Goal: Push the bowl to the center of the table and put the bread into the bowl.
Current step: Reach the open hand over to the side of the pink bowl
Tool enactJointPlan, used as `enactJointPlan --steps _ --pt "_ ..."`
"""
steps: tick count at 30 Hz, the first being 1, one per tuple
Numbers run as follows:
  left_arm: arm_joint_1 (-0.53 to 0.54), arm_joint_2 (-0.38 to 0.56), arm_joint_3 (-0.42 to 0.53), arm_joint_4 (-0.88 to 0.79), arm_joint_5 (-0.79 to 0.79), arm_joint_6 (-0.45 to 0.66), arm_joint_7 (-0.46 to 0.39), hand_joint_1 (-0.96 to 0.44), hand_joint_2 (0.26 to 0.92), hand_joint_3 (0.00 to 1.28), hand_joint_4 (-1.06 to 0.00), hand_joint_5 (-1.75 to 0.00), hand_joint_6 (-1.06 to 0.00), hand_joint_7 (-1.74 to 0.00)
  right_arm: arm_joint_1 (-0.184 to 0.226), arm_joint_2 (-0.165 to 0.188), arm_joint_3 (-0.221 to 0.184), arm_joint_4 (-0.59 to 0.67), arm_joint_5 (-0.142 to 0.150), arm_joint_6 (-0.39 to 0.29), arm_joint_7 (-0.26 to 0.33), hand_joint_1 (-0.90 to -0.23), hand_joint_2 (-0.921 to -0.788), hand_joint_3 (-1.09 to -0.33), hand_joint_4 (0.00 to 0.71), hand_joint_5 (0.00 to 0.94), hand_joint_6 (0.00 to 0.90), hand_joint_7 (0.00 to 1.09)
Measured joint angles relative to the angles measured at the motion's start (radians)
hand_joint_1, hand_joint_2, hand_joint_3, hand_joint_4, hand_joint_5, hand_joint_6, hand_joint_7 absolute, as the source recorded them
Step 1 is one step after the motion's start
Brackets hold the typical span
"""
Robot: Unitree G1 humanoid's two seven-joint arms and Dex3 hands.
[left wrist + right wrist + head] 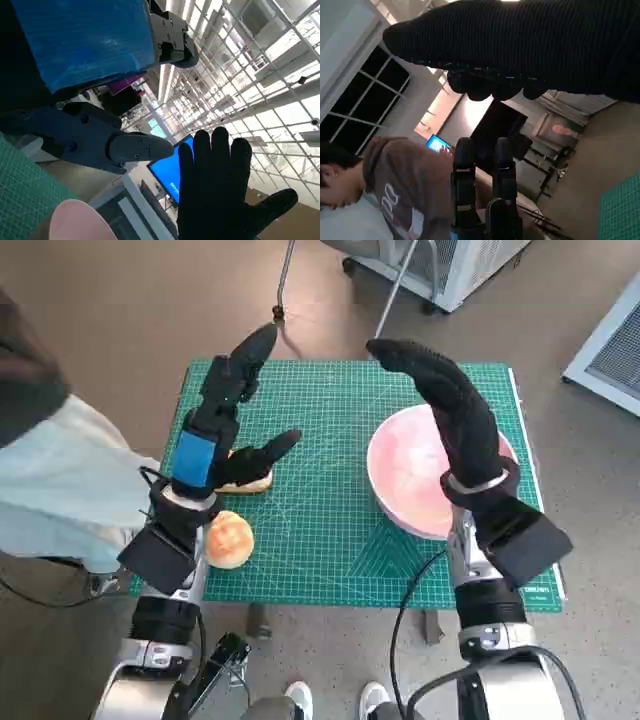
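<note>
While both arms are raised above the green gridded cutting mat (330,490), I see my left hand (222,412) with fingers spread and holding nothing, over a flat golden bread piece (248,478). My gloved right hand (455,410) hangs empty, fingers extended, above the pale pink round bowl (405,475) on the mat's right side. A round orange-tan bun (228,538) lies near my left forearm.

The bowl (415,475) sits right on the mat (330,480); two breads (228,538) (one (246,480) partly hidden) lie left.

Pink bowl (412,480) right, bread (229,539) left.
</note>
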Motion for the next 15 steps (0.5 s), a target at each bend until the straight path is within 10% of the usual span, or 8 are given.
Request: enactJointPlan --steps 15 --pt "0.0 0.0 0.0 0.0 0.0 -0.002 -0.005 -0.41 0.921 0.3 -0.25 -0.02 -0.16 -0.38 0.003 0.0 -0.004 -0.002 0.0 -0.008 -0.002 -0.634 -0.921 -0.869 0.219 0.0 -0.001 0.64"
